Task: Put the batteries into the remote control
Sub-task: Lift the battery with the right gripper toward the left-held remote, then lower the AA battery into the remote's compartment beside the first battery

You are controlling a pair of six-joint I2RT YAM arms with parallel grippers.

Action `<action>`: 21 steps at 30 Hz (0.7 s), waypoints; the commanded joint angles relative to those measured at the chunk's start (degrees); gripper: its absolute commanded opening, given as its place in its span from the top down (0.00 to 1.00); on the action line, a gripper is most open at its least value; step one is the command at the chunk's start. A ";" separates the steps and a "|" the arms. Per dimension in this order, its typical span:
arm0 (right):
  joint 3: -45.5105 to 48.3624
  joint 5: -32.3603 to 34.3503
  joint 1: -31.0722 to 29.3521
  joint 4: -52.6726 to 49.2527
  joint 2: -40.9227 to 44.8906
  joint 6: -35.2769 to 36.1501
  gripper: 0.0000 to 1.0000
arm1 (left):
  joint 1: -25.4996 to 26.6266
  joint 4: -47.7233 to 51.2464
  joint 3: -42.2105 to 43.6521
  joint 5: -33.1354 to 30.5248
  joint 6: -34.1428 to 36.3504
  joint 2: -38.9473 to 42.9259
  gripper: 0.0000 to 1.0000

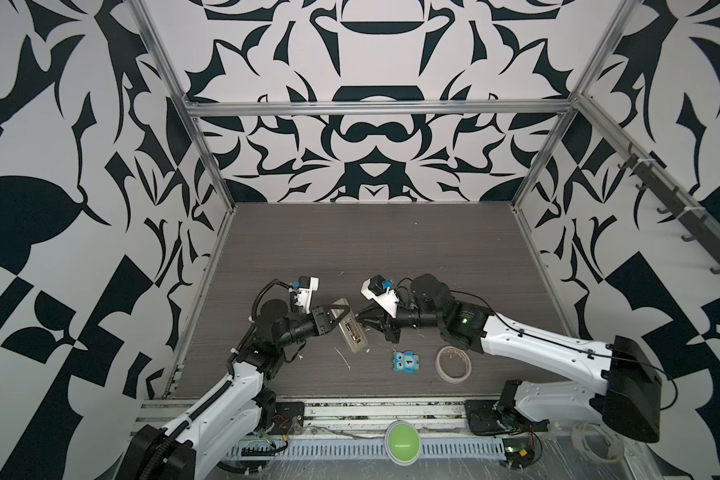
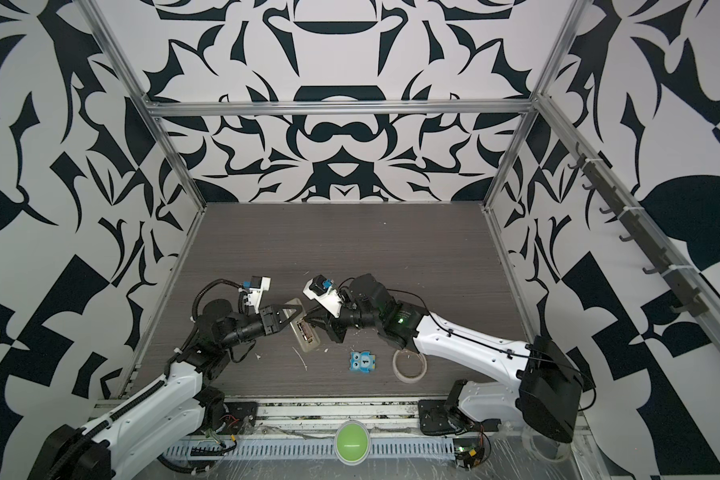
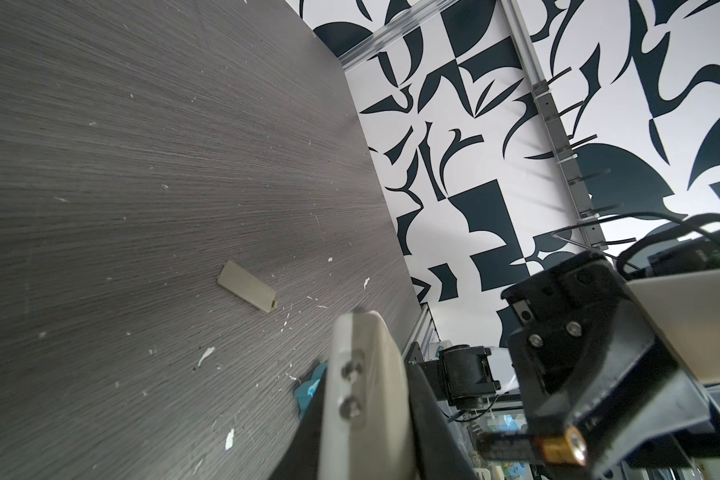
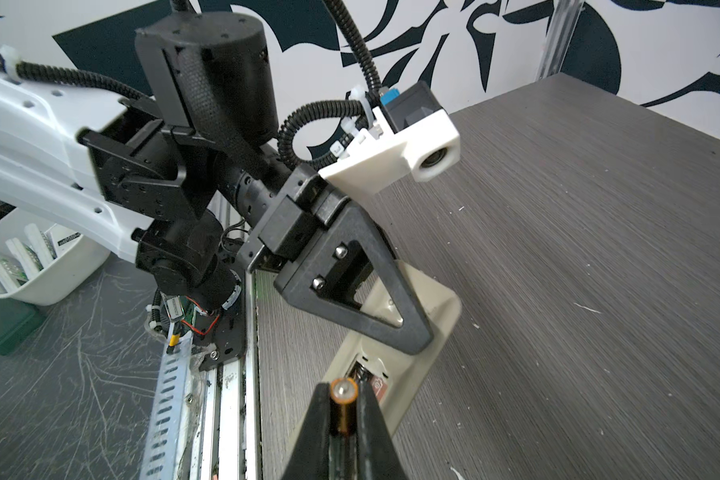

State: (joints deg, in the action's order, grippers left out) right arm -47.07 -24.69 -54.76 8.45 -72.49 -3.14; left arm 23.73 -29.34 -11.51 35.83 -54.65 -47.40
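**Right pincer and load.** My right pincer [image 4: 344, 419] is clenched on a battery [image 4: 343, 399]. The battery is a thin dark cylinder with a gold band and a rounded metal end, gripped between two black wedge-shaped fingers. Its metal end sits just beside the open bay of the remote control [image 4: 433, 305], where a coil spring shows. Whether they touch, I cannot tell.

**Left pincer and remote control.** The remote control is a slim cream plastic slab with its open bay up. My left pincer [image 1: 344, 316] grasps it across its thickness; its black triangular finger [image 4: 408, 336] carries two screws.

**Surroundings.** In both top views a blue owl tile [image 1: 407, 362] and a flat ring of pale tape [image 1: 453, 363] lie on the grey wood-grain tabletop [image 1: 350, 249], which is strewn with white scraps. In the left wrist view a flat cream rectangular plate [image 3: 246, 291] lies on the tabletop, well apart.
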 commanded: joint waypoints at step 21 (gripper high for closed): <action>2.15 -1.12 -1.16 13.06 -5.10 -2.86 1.00 | -0.20 -1.88 0.03 -0.68 -1.25 2.35 1.00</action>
State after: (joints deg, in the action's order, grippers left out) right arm -45.54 -25.26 -55.61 18.17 -77.71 -5.30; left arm 23.73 -29.36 -11.51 35.55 -55.61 -46.06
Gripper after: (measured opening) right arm 0.119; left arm 0.242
